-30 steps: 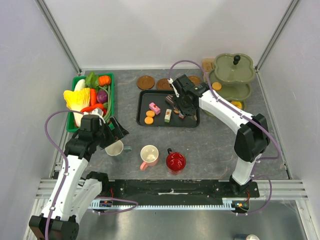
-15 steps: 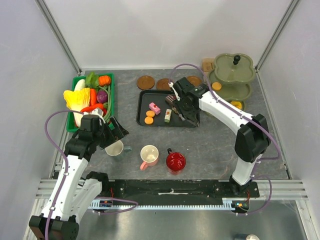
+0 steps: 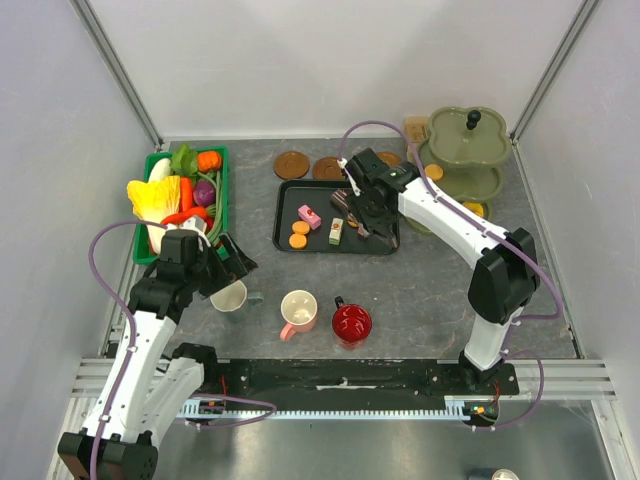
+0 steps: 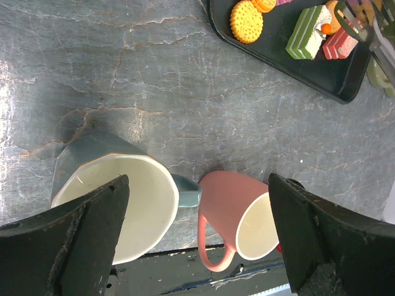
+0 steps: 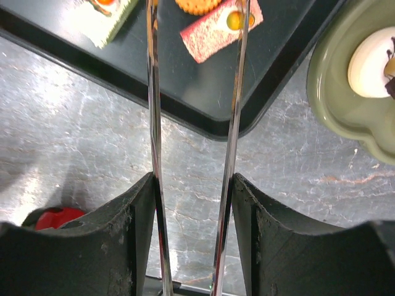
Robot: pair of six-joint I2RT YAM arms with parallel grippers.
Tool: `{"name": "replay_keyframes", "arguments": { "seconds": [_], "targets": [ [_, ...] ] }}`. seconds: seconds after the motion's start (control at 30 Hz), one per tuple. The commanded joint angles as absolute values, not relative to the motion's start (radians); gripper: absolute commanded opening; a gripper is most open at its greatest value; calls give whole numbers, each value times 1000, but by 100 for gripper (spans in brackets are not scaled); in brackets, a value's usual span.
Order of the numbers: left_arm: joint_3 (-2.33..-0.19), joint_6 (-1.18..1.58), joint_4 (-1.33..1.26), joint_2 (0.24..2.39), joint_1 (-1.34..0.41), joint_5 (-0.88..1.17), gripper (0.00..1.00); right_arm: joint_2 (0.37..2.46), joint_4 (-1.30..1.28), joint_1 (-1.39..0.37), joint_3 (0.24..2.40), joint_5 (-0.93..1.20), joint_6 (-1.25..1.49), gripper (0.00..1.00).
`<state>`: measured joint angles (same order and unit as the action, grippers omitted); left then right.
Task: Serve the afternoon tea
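The right claw [image 5: 192,206] is part open, holding the metal tongs [image 5: 152,92]. The two thin tong arms run straight up the middle of the right wrist view, with a gap between them.

The pink cake [image 5: 216,28] with the orange ball on it lies at the top of that view, on the black tray [image 5: 271,68]. It sits straight ahead of the claw, near the far end of the tongs. Its long side slants across the gap, low on the left and high on the right. The right tong arm crosses over it, so its right end pokes out past that arm. I think the tongs need to line up so both arms sit outside the cake before they pinch.

The left claw [image 4: 197,228] is wide open and holds nothing. It hangs over the whitish mug [image 4: 117,203] at the lower left of the top view, well apart from the tray. So the right arm is much nearer to the cake.
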<state>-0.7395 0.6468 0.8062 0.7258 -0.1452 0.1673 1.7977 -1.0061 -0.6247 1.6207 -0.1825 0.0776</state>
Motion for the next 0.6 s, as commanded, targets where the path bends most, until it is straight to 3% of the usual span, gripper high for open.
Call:
{"name": "replay_keyframes", "arguments": {
  "seconds": [0.0,0.3,0.57],
  "targets": [
    [-753,629,782,718,-140,176,100,1812,-994,-627,1723,-137,113,57],
    [-753,629,782,718,-141,178,99,1743,-966,-629,1677,-213,276,57],
    [-749,627,776,718,-140,184,99,1770,-914,-630,1658,-142,359,56]
  ]
}}
